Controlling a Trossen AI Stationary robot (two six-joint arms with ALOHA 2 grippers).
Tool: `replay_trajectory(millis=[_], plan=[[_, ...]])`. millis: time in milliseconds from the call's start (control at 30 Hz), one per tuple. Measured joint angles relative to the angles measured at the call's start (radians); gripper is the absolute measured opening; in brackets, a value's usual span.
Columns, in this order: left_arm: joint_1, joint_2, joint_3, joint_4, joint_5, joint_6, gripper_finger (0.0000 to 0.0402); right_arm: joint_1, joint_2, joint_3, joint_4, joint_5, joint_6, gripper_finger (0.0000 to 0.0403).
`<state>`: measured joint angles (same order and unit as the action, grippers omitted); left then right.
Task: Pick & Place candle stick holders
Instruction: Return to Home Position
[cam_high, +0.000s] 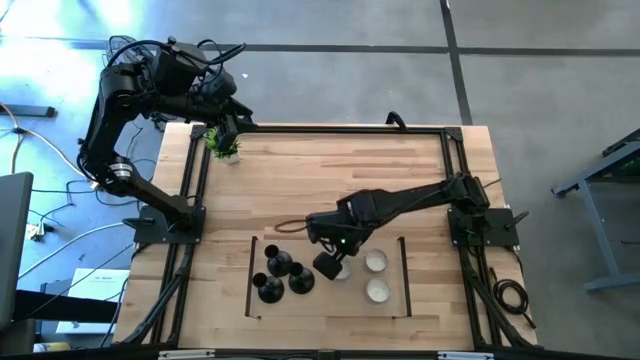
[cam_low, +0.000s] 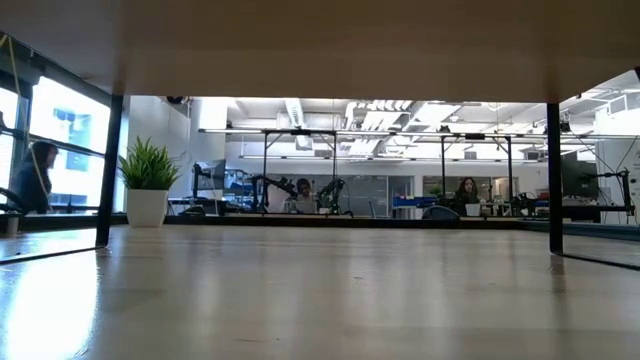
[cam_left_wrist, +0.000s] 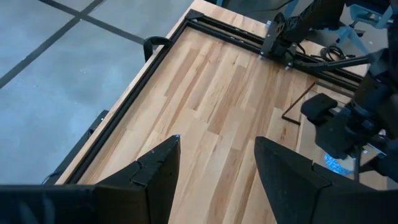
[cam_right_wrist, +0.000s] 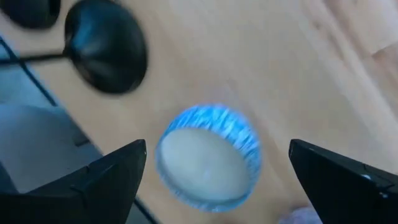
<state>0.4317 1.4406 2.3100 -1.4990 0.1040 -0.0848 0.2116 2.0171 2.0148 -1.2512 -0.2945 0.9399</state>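
Three black candle stick holders (cam_high: 278, 262) (cam_high: 300, 281) (cam_high: 269, 289) stand on their round bases close together at the near middle of the table. Two of them (cam_right_wrist: 106, 53) show in the right wrist view. My right gripper (cam_high: 330, 266) (cam_right_wrist: 217, 149) hangs open just to their right, above a small white round cup with a bluish rim (cam_right_wrist: 208, 158). Its fingers are well above the cup without touching it. My left gripper (cam_high: 228, 128) (cam_left_wrist: 217, 142) waits open, raised over the far left corner.
Two more white round cups (cam_high: 375, 262) (cam_high: 377, 290) sit to the right of my right gripper. Thin black bars (cam_high: 251, 275) (cam_high: 404, 275) bound this near area. A small green potted plant (cam_high: 224, 146) (cam_low: 147, 185) stands at the far left corner. A black frame (cam_high: 330, 128) edges the table.
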Motion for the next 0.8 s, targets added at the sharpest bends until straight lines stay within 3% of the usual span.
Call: replay_trajectory(millis=[500, 800], plan=[[0.000, 0.000, 0.000, 0.001, -0.017, 0.050, 0.0205, -0.125, -0.092, 0.000, -0.067, -0.023, -0.072, 0.0389], [0.000, 0.000, 0.000, 0.023, -0.020, 0.103, 0.0205, -0.218, -0.157, 0.001, -0.018, -0.026, -0.142, 0.0389]])
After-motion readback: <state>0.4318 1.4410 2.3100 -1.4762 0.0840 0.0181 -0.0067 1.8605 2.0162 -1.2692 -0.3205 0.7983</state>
